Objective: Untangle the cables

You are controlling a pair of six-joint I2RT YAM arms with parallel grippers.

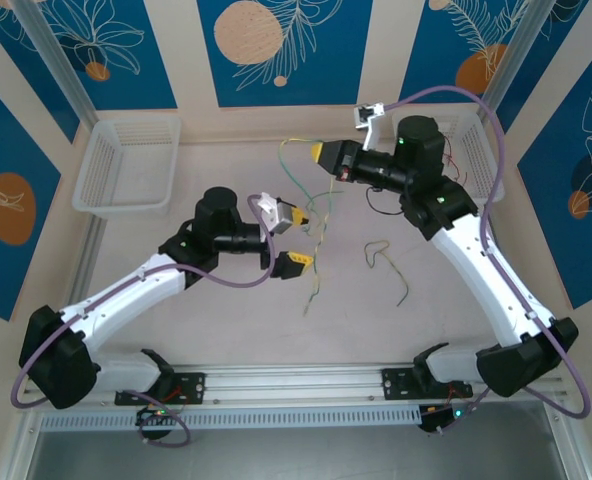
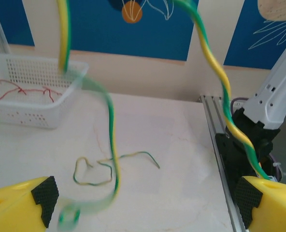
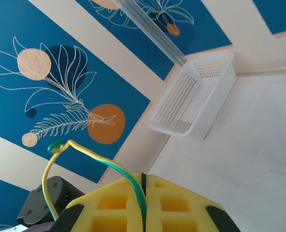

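My right gripper point(image 1: 319, 153) is raised over the back of the table and shut on a green-and-yellow cable point(image 1: 323, 225), which hangs down from it to the tabletop. In the right wrist view the cable point(image 3: 111, 165) runs into the seam of the closed yellow jaws point(image 3: 143, 180). My left gripper point(image 1: 303, 239) stands open beside the hanging strands, and two strands point(image 2: 112, 133) cross in front of its wide-apart jaws point(image 2: 145, 205) without being gripped. A second green-and-yellow cable point(image 1: 386, 262) lies loose on the table point(image 2: 109, 166). A red cable point(image 2: 17, 89) lies in a white basket.
A white mesh basket point(image 1: 126, 165) stands at the back left, and another point(image 1: 481, 150) sits at the back right behind the right arm. An aluminium rail point(image 1: 306, 380) runs along the near edge. The blue patterned walls close in the back and sides.
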